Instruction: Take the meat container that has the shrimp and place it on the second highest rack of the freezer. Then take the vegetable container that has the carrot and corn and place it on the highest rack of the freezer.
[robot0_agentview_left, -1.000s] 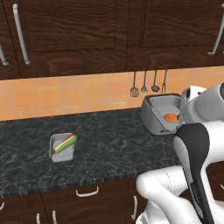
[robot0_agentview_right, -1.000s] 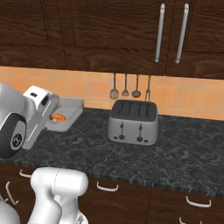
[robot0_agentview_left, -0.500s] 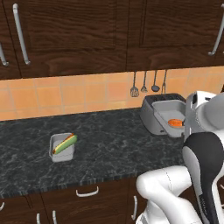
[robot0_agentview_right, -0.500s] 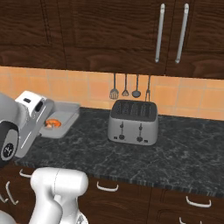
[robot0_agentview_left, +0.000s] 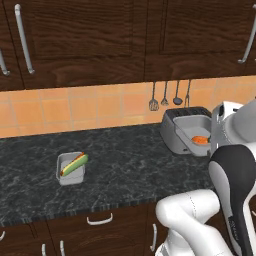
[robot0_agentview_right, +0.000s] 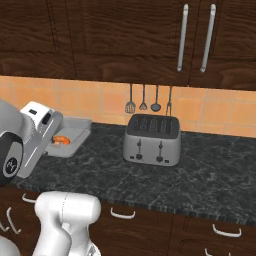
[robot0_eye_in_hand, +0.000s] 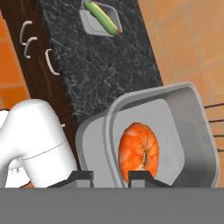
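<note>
Shrimp (robot0_eye_in_hand: 139, 151) is sitting in its grey meat container (robot0_eye_in_hand: 199, 131), and the gripper (robot0_eye_in_hand: 110, 176) is pinching that tray's near wall, one fingertip inside and one outside. It's hanging up off the black marble counter (robot0_agentview_left: 125, 150), in front of the silver toaster (robot0_agentview_right: 152, 139). Further along the counter, the veggie container (robot0_agentview_left: 70, 168) is holding the corn and carrot (robot0_agentview_left: 75, 163)

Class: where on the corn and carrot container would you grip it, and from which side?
Grip a rim wall of the container from above, one finger inside and one outside. The corn lies diagonally across it, so choose a wall section it leaves bare.
</note>
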